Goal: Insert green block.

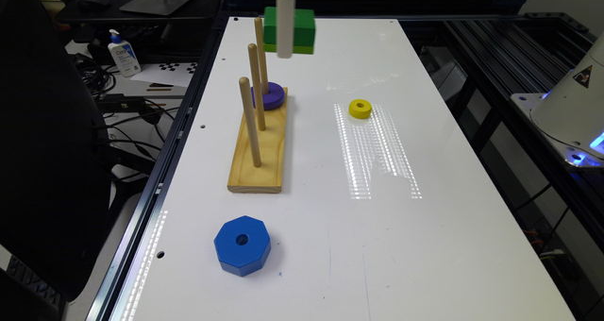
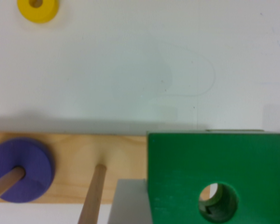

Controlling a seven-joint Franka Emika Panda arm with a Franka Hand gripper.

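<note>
The green block [image 1: 302, 26] hangs in the air above the far end of the table, my gripper [image 1: 285, 38] shut on it. In the wrist view the green block [image 2: 219, 177] floats over one end of the wooden peg base [image 2: 84, 158], covering the spot beside the bare middle peg [image 2: 92, 193]. A bit of tan wood shows through its round hole. One grey finger [image 2: 128, 203] lies against the block's side. The base [image 1: 264, 160] carries three upright pegs, and a purple ring [image 1: 270, 96] sits on the farthest one.
A yellow ring [image 1: 360, 108] lies on the white table [image 1: 377, 245] to the exterior view's right of the base. A blue octagonal block [image 1: 242, 245] rests near the front. The robot's white base [image 1: 571, 104] stands off the right edge.
</note>
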